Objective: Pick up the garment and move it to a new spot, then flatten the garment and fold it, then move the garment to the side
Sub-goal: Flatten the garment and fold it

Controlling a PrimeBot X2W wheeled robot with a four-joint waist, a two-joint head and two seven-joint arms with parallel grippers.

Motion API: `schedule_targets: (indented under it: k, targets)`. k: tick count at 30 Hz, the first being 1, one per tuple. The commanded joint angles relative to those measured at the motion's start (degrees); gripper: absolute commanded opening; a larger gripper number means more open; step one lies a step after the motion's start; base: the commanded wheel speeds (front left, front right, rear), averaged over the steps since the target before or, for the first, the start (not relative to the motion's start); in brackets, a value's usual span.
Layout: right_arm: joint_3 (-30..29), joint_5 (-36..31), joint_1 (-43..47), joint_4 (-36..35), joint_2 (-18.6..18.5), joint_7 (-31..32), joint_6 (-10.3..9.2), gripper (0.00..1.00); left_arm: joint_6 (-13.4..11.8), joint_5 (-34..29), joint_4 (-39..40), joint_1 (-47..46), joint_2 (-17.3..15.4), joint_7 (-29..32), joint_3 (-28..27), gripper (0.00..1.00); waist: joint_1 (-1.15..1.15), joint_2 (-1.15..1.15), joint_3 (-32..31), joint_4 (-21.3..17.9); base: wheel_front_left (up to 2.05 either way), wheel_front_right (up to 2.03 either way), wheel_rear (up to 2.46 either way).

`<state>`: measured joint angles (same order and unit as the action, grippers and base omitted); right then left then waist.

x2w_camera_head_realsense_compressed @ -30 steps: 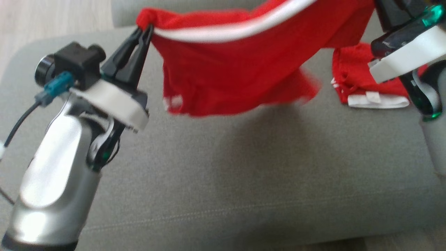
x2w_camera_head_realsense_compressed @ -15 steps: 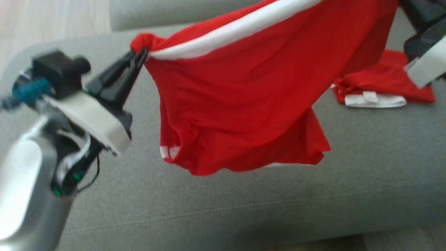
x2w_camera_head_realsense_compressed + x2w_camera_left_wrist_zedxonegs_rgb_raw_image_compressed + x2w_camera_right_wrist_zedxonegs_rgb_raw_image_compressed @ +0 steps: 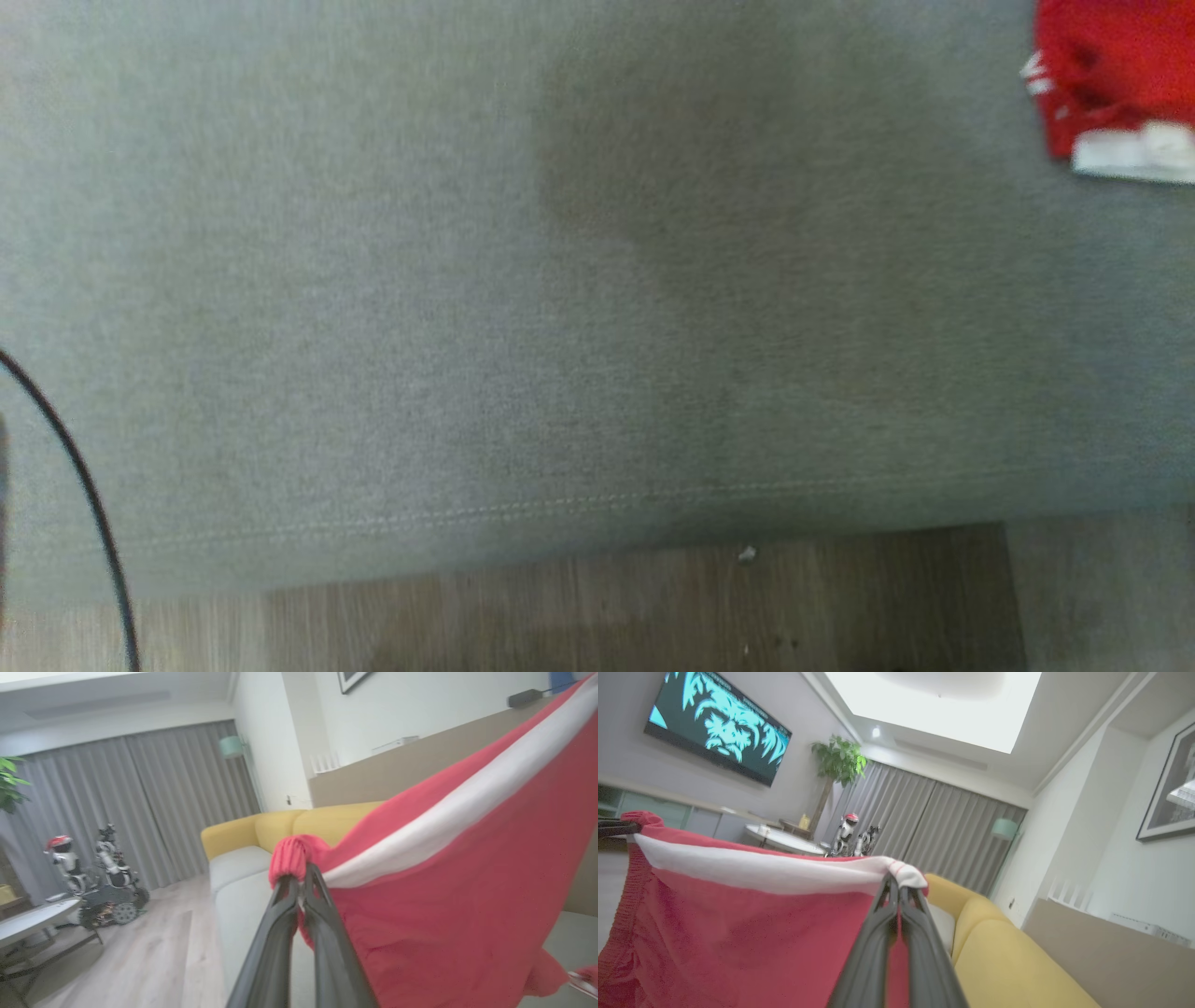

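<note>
Garment (image 3: 444, 914) in red, hung by its white band (image 3: 444, 816) between two clenched robot hands above a grey sofa cushion (image 3: 373, 280).

At left, the left hand (image 3: 302, 875) pinches one bunched end of the band. The cloth stretches rightward to the right hand (image 3: 900, 879), clamped on the other end, so the garment hangs in the air, off the cushion. Far right on the cushion lies a second red piece (image 3: 1116, 84). To lay it down well, I judge both hands should hold the band taut and level, lower until the hem meets open cushion first, and stay well left of that second piece. Compared with half a second ago, the head camera has tipped down, from the hanging cloth to the cushion's near edge and the wooden floor (image 3: 653, 607); the garment has moved too, carried by both hands.
</note>
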<state>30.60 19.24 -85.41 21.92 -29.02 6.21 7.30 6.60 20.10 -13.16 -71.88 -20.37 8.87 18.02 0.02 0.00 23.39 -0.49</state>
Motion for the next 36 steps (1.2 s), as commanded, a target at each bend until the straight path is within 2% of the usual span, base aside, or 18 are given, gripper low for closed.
schedule_targets:
  k: [1,4,7,11,14,18,23,30,36]
  targets:
    - [-1.11,-1.23,-1.15,0.49,1.63,-2.22,0.19,0.0,-0.56,-1.66,0.26,-3.37,-2.37,-2.4,-1.87,0.0,-0.02,0.0,4.45,1.71,0.0,0.0,0.0]
    - [-2.46,-3.67,-3.34,7.73,5.05,-9.14,0.19,0.0,-1.22,-4.0,-6.07,-7.21,-1.39,-9.95,-1.65,0.0,-0.02,0.0,5.2,2.28,0.0,0.0,0.0]
    - [-2.24,-4.29,-1.65,14.11,7.68,-13.07,0.19,0.0,-0.68,-4.77,-12.04,-6.68,-0.53,-13.81,0.38,0.0,-0.02,0.0,5.14,2.92,0.0,0.0,0.0]
    - [-0.48,-2.29,4.29,20.79,10.32,-16.11,0.19,0.0,0.05,-4.29,-17.97,-1.49,0.78,-17.2,3.56,0.0,-0.02,0.0,4.65,3.7,0.0,0.0,0.0]
    - [3.06,-0.68,10.16,24.43,11.12,-17.14,0.19,0.0,0.39,-4.55,-21.19,4.37,1.75,-19.45,7.0,0.0,-0.02,0.0,3.79,4.64,0.0,0.0,0.0]
    - [9.35,2.78,19.21,27.55,10.37,-17.03,0.19,0.0,0.68,-3.68,-24.89,13.19,3.28,-21.52,11.08,0.0,-0.02,0.0,1.44,5.85,0.0,0.0,0.0]
    - [16.54,7.96,27.74,28.9,8.18,-15.13,0.19,0.0,0.8,-3.81,-28.24,21.9,2.15,-23.07,14.67,0.0,-0.02,0.0,-2.26,6.12,0.0,0.0,0.0]
    - [23.71,12.54,32.25,29.53,4.87,-13.44,0.19,0.0,0.54,-6.02,-28.54,30.1,-0.66,-23.81,17.4,0.0,-0.02,0.0,-7.44,6.03,0.0,0.0,0.0]
    - [30.47,15.43,34.4,28.33,1.62,-9.57,0.19,0.0,-0.08,-7.17,-25.86,34.2,-1.22,-23.85,18.37,0.0,-0.02,0.0,-10.41,6.22,0.0,0.0,0.0]
